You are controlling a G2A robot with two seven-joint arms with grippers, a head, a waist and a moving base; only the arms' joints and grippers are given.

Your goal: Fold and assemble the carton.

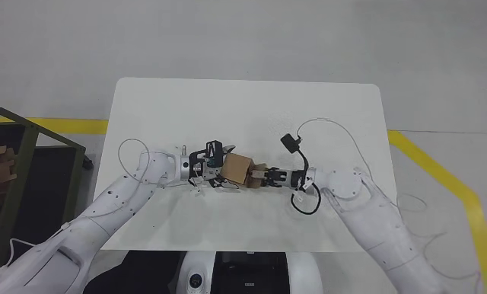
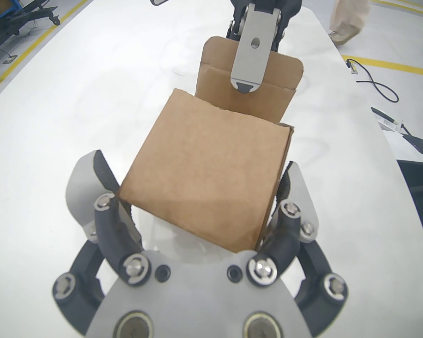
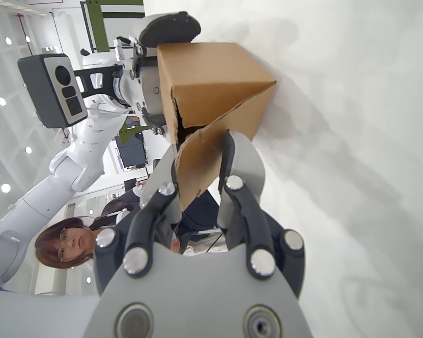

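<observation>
Top view: one carton (image 1: 237, 169) (brown) held by left gripper (image 1: 217, 172), right gripper (image 1: 262, 176).

Bright, even light from overhead fills the scene. Ceiling lamps (image 3: 5, 188) show as small white spots in the right wrist view. The carton (image 3: 211, 82) throws a soft grey shadow on the white table (image 1: 251, 103), whose surface has a faint sheen. Both wrist views bow straight lines near their edges.
</observation>
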